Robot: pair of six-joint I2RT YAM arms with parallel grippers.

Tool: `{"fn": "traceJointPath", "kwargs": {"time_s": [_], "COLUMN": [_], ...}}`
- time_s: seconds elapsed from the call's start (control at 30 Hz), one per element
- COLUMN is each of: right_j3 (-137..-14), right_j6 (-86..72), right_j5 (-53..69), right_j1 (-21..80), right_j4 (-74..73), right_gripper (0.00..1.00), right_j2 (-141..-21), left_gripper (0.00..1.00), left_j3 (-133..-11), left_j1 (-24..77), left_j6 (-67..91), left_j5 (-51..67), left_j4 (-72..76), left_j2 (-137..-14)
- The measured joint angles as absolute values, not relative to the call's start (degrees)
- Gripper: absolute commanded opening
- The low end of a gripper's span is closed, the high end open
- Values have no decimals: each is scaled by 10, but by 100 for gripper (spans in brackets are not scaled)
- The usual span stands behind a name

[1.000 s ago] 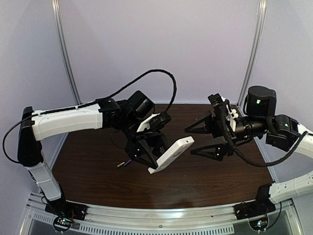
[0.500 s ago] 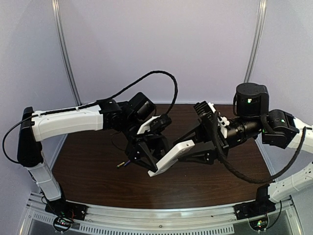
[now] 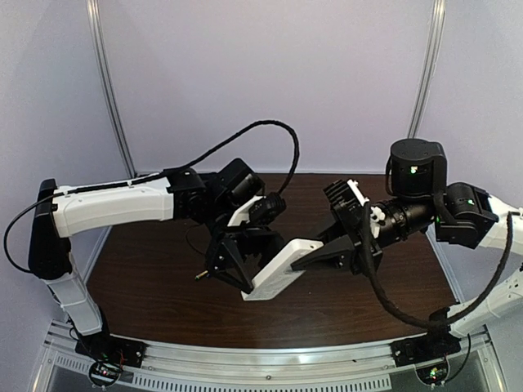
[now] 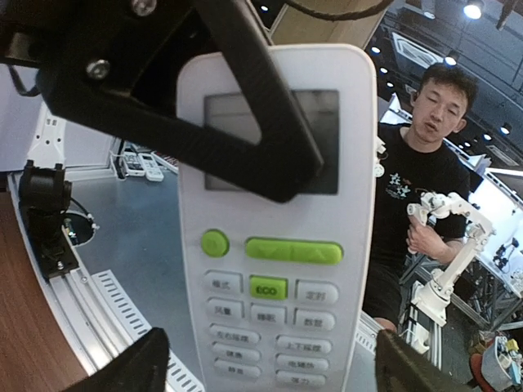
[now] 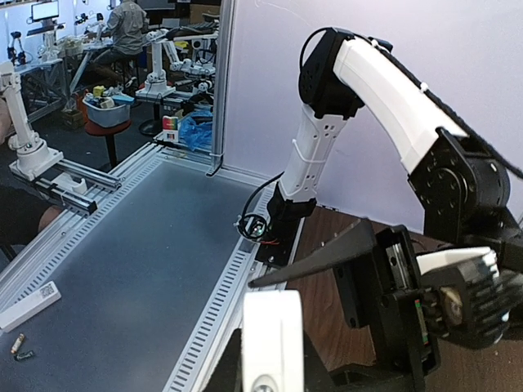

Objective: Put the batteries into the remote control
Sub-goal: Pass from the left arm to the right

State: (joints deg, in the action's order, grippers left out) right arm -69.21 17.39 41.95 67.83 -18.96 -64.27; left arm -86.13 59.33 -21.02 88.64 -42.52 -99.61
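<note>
Now right end effector has reached remote control.

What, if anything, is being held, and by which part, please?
The left hand holds the remote control by its button end; the right hand is closed on its display end.
</note>
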Motion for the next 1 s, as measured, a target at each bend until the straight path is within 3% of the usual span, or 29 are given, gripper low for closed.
{"fn": "traceJointPath", "kwargs": {"time_s": [0.17,0.33,0.57,0.83,1.0], "right_j3": [-692,-692,-676,-626,-567], "right_j6": [139,115,44,-80,-167], "right_j5": [406,383,335,339,350], "right_j1": [675,674,622,492,425], "right_j4": [-214,-214,-194,-122,-30], "right_gripper": [0,0,0,0,0], "right_j2": [-642,-638,-637,-682,-711], "left_gripper": [97,98,97,97,97], "left_j3": [-861,-809,-777,-675,-586], "left_j1": [552,498,419,411,410], "left_j6": [-225,-137,7,114,178], "left_j5": [869,796,577,285,213], "left_j4": [-416,-300,-182,-115,-43], "left_j2": [-989,-917,-830,-743,-704]}}
